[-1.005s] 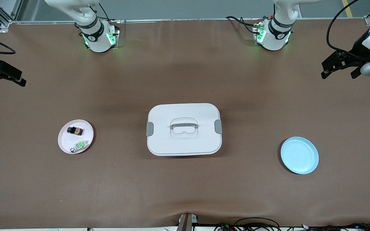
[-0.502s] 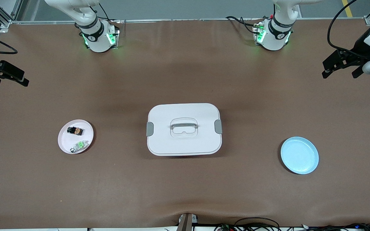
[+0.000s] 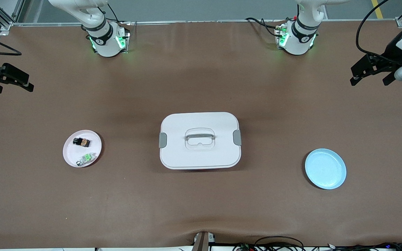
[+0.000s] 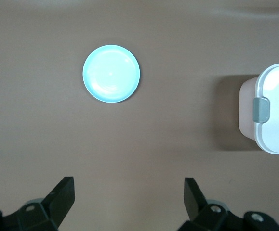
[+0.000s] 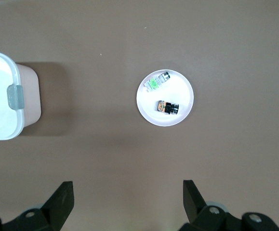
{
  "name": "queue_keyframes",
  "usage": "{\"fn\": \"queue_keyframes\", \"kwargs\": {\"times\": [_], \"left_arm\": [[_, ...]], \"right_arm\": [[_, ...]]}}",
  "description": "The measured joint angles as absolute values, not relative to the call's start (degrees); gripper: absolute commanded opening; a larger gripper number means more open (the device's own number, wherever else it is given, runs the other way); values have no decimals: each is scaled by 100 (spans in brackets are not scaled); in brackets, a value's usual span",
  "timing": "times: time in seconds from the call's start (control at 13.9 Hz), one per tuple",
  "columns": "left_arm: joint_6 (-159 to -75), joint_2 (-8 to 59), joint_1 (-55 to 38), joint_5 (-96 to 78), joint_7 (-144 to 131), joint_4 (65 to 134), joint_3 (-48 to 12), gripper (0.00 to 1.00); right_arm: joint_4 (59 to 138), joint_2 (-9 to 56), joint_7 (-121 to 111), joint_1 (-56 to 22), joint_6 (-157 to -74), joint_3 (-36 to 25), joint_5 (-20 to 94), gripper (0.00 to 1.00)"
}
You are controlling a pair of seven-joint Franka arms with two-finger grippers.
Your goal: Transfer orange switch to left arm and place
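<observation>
The orange switch (image 3: 81,142) lies on a small pale pink plate (image 3: 71,155) toward the right arm's end of the table; it also shows in the right wrist view (image 5: 167,107). The white lidded box (image 3: 200,140) stands in the table's middle. My right gripper (image 3: 14,90) hangs open and empty high over the table's edge at the right arm's end, well away from the pink plate (image 5: 180,91). My left gripper (image 3: 368,83) hangs open and empty over the left arm's end. Both show open in their wrist views: left (image 4: 129,192), right (image 5: 128,192).
A small green-and-silver part (image 3: 86,158) lies on the pink plate beside the switch. A light blue plate (image 3: 325,168) lies empty toward the left arm's end, also in the left wrist view (image 4: 111,74). The box's ends show in both wrist views (image 4: 274,115) (image 5: 2,96).
My right gripper has crept slightly toward the table's middle. My left gripper has shifted only a little. The switch, plates and box have not moved.
</observation>
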State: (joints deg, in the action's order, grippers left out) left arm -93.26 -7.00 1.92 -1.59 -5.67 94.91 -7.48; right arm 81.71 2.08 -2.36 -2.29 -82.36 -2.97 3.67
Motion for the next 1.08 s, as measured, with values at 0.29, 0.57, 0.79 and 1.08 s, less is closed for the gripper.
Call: {"fn": "queue_keyframes", "kwargs": {"times": [0.29,0.57,0.79,1.08], "left_arm": [[-9326,-699,192,-159,-567,9488,-748,100],[-9326,-699,192,-159,-567,9488,-748,100],[-9326,-699,192,-159,-567,9487,-748,100],[-9326,-699,192,-159,-567,9487,-748,100]], "right_arm": [[8171,208,-324,-238,-8207,-297,367,100],[8171,208,-337,-240,-8204,-297,367,100],[8171,208,-338,-240,-8204,-301,367,100],[8171,208,-338,-240,-8201,-305,367,100]]}}
